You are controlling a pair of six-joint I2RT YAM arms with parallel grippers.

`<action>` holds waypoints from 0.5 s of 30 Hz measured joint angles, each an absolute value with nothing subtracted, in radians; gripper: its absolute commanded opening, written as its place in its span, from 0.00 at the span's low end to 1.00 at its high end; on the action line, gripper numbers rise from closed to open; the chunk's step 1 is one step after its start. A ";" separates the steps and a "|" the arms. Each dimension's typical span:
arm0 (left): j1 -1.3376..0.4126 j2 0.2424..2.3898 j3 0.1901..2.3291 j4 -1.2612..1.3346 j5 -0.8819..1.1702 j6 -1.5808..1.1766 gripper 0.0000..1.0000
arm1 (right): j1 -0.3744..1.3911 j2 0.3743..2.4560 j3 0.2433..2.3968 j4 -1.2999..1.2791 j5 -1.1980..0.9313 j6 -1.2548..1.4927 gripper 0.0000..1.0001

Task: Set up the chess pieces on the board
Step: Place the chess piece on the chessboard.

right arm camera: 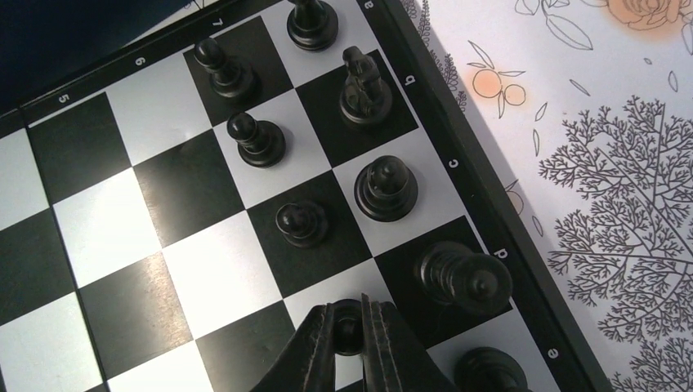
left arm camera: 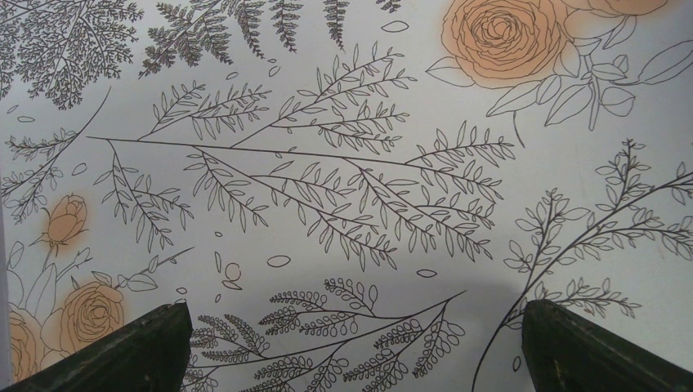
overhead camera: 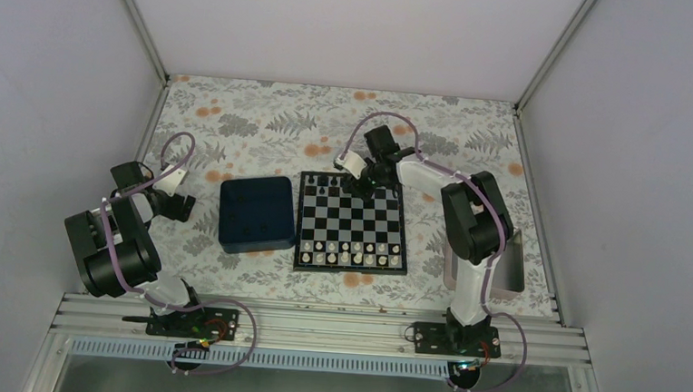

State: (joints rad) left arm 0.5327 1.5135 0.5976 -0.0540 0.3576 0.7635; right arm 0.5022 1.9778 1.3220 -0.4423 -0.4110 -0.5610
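The right claw (right arm camera: 353, 327) pinches a black pawn (right arm camera: 346, 314), upright directly beneath it on a pale far-side square of the board (right arm camera: 459, 157) — the left claw (left arm camera: 353, 320) gapes wide over bare tabletop (left arm camera: 327, 106), well apart.

The board (overhead camera: 352, 225), black and pale silver-grey checks inside a thin black border, lies flat on the table. The chess pieces (right arm camera: 386, 188), small and black, stand upright at its far left corner, along the edge lettered a to e. Five figures line that edge row, one per square, with the knight (right arm camera: 364, 87) on b. Three pawns (right arm camera: 255, 139) stand one row in, on a, b and c. A fourth pawn (right arm camera: 347, 331), on d, sits pinched between the fingers of the right gripper (right arm camera: 350, 312).
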 measured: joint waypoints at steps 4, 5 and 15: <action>0.533 1.514 0.598 -0.054 0.358 0.764 1.00 | 0.502 1.986 1.324 -0.445 -0.411 -0.564 0.09; 0.533 1.514 0.598 -0.054 0.358 0.764 1.00 | 0.502 1.986 1.324 -0.447 -0.411 -0.565 0.08; 0.533 1.514 0.598 -0.054 0.360 0.765 1.00 | 0.502 1.988 1.324 -0.451 -0.415 -0.575 0.22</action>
State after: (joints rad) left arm 0.5327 1.5135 0.5976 -0.0544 0.3599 0.7647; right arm 0.5022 1.9877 1.3239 -0.4511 -0.4152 -0.5751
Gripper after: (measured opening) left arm 0.999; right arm 0.167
